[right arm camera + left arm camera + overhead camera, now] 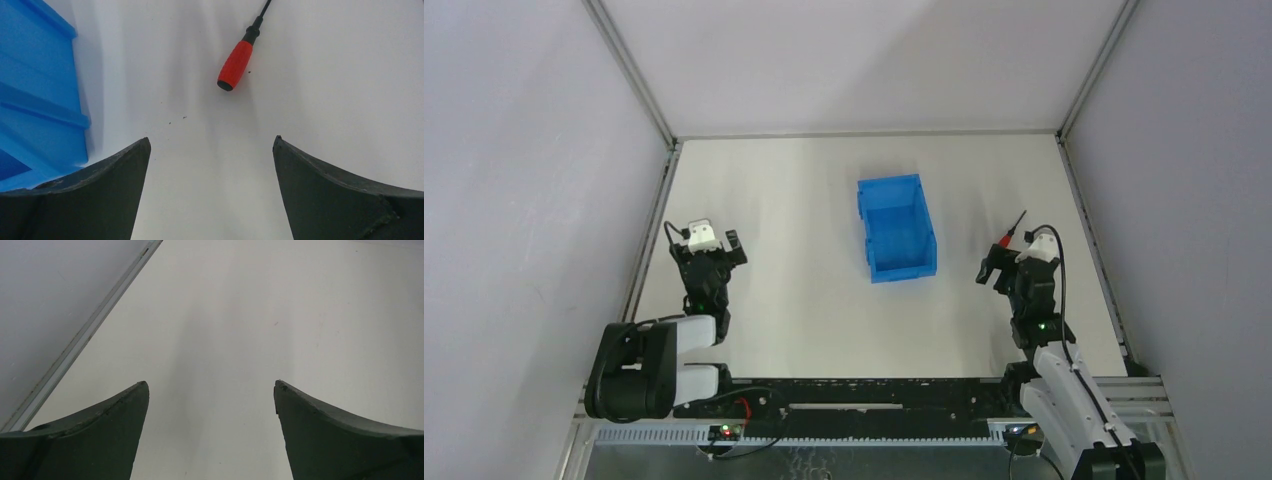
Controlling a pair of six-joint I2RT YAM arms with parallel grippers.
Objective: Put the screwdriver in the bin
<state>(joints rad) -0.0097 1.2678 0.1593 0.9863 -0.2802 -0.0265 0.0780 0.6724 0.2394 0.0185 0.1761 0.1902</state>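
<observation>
shaft of the screwdriver [235,65] running off the far edge of the right wrist view, tip out of sight there, bin [40,95] sliced by that view's left edge, tip type too small to read from above

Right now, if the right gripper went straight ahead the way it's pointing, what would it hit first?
Probably the screwdriver, red handle first, lying just ahead of the open right gripper. The bin sits off to the left, out of that line.

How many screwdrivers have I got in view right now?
1. The screwdriver lies right of the bin, just ahead of the open right gripper. None shows inside the bin.
</observation>
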